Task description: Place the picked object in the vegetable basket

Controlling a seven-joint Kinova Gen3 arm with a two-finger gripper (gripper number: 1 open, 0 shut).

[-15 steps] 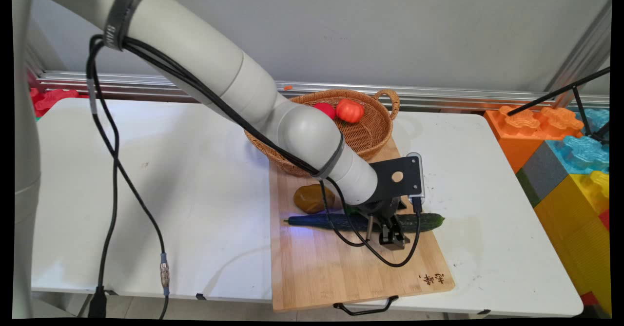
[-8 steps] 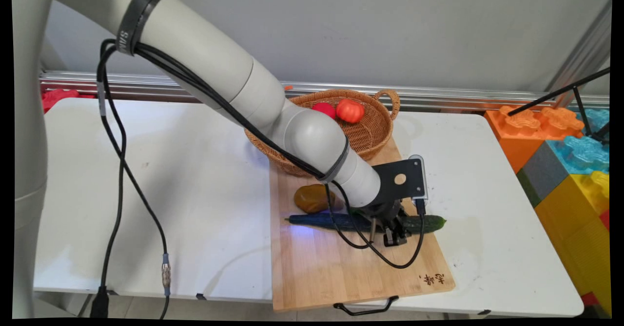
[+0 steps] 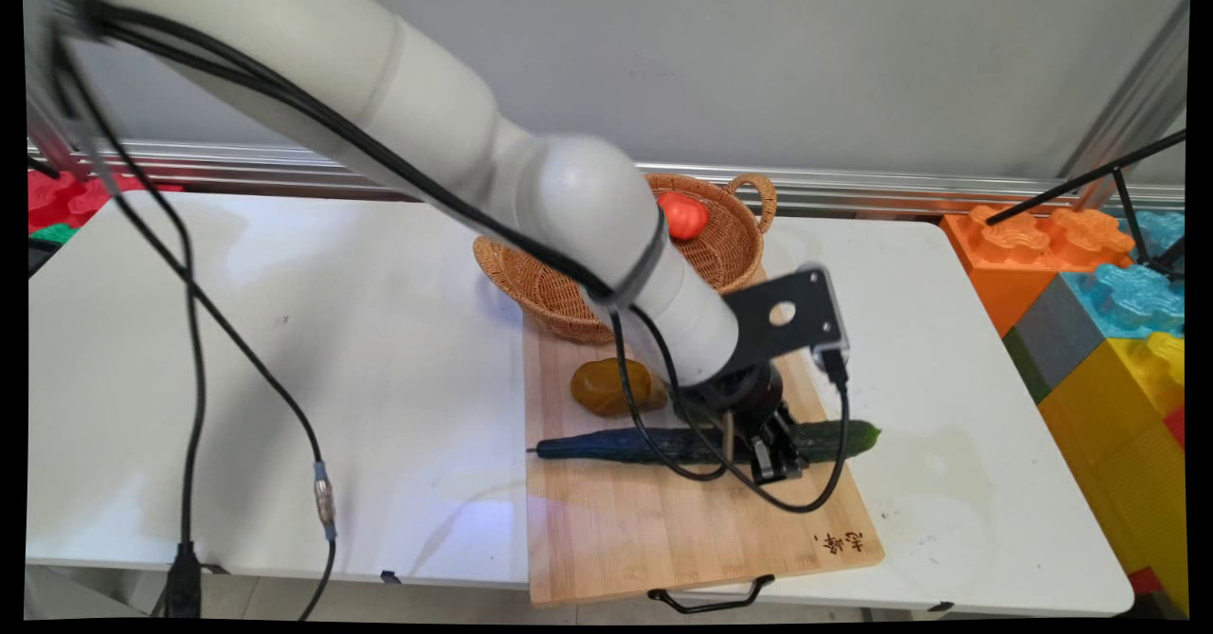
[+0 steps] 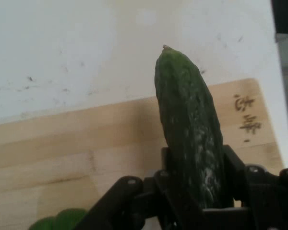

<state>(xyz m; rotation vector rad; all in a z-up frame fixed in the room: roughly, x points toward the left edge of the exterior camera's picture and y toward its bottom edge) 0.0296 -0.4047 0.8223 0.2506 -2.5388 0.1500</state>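
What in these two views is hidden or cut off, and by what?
- Red item in the wicker basket: main view, hidden by the arm beside the tomato.
- Cucumber middle: main view, covered by the gripper; hand view, bottom edge cuts it.
- Green object: hand view, cut off, unidentifiable.

The gripper is clamped on a dark green cucumber, its black fingers pressed against both sides of it. The cucumber runs up from the gripper, its tapered tip over the white table. Below it lies a wooden board with dark characters burnt in near its right corner. Something green shows at the bottom left edge.
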